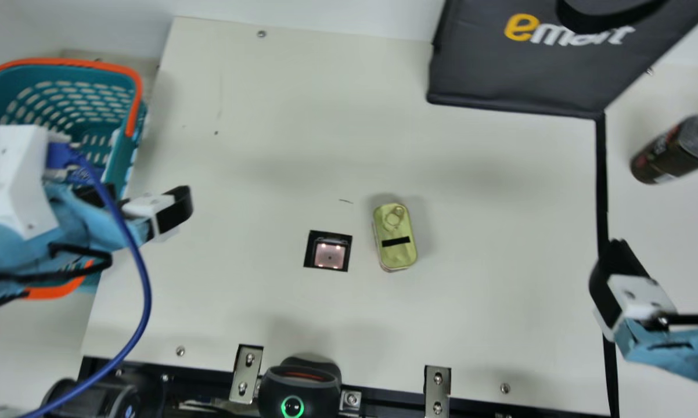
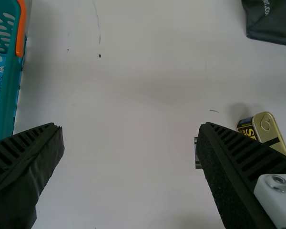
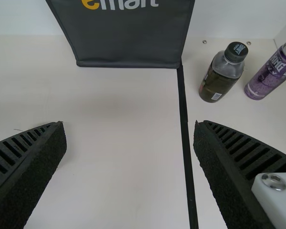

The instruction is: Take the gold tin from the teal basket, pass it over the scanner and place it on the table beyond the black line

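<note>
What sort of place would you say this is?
Probably a mock store checkout: a scanner window is set into the table, with a teal shopping basket on one side and a black shopping bag at the back.

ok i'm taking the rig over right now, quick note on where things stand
Left gripper: open, empty.
Right gripper: open, empty.
Gold tin: on the table, between the scanner and the black line.
Done: tin out of the teal basket. Whether it was scanned, I can't tell.
Left: place it beyond the line, bottle side.
</note>
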Robot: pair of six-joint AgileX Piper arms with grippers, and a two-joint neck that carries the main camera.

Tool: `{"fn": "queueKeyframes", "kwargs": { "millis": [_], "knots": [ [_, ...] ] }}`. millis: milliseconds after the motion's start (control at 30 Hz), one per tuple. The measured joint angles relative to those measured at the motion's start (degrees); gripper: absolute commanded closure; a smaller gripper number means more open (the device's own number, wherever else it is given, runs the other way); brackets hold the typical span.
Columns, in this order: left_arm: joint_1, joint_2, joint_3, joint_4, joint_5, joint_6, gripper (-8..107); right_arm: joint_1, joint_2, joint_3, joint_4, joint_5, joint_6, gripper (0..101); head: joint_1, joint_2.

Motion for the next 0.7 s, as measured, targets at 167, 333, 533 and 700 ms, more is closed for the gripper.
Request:
{"fn": "queueKeyframes", "kwargs": {
  "millis": [167, 333, 533, 700],
  "knots": [
    [0.0, 0.0, 0.0, 0.0, 0.0, 0.0, 9, 1.1, 0.7, 0.1, 0.2, -0.2, 0.0, 6, 0.0, -2.3],
    [0.0, 0.0, 0.0, 0.0, 0.0, 0.0, 9, 4.7, 3.0, 0.4, 2.1, -0.4, -1.5, 6, 0.0, -2.4],
    [0.0, 0.0, 0.0, 0.0, 0.0, 0.0, 9, 8.9, 6.1, 0.8, 4.8, -0.6, -4.8, 6, 0.0, -2.4],
    [0.0, 0.0, 0.0, 0.0, 0.0, 0.0, 9, 10.1, 9.1, 1.2, 7.7, -0.5, -7.6, 6, 0.1, -2.4]
  ]
}}
